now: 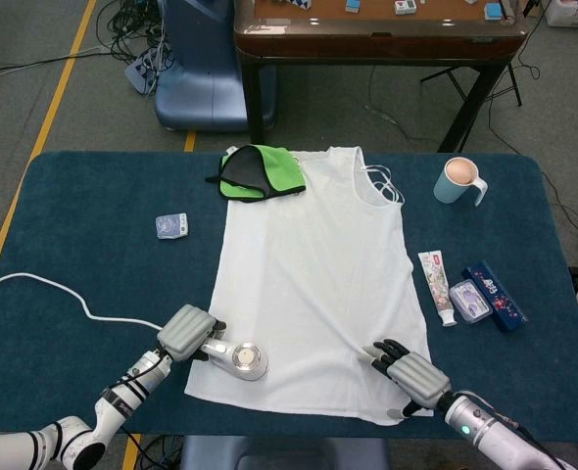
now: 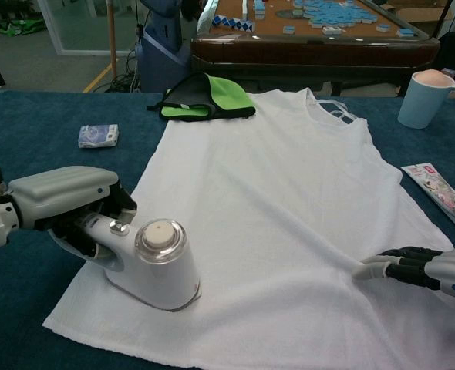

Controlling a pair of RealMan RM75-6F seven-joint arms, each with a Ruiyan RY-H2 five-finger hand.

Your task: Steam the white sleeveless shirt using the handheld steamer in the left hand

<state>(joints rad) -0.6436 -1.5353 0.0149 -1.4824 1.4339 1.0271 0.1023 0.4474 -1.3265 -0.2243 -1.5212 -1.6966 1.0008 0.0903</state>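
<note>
The left hand grips the white handheld steamer standing on the white sleeveless shirt's lower corner, while the right hand presses its fingers on the shirt's lower right part, grasping nothing.

The place looks like a robot lab or test room, not a home. The desk wears a dark blue cloth and stands on a grey floor marked with a yellow tape line. Loose cables lie heaped on that floor beside a blue chair. Behind the desk stands a wooden game table strewn with small blue and white tiles. A glass partition shows at the far left.
</note>
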